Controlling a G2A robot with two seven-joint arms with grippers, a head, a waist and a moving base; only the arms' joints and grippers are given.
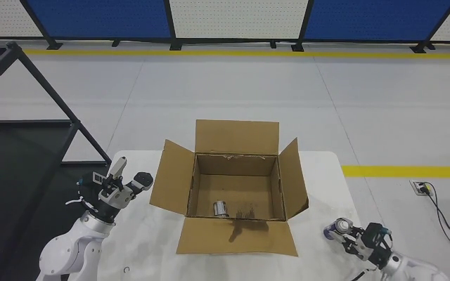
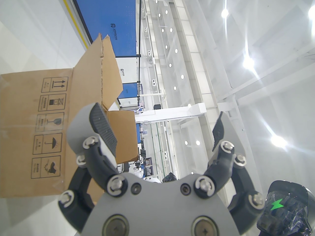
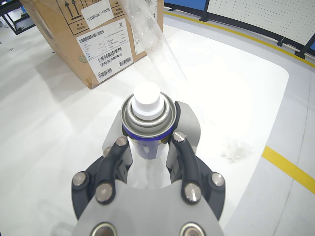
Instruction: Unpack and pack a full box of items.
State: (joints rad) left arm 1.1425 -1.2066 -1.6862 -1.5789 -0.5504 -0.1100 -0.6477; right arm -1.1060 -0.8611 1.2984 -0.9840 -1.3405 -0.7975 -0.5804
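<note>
While your R gripper (image 3: 150, 126) is clamped round the spray can (image 3: 147, 114), just below its white cap, it sits at the near-right corner of the table (image 1: 320, 175), well apart from the cardboard box (image 1: 237, 135). You've got the box at table centre w/ all four flaps open. Inside, a small metal can (image 1: 221, 208) lies near the front wall. Your L gripper (image 2: 160, 126) is near the box's left flap, fingers spread wide, nothing btwn them.
</note>
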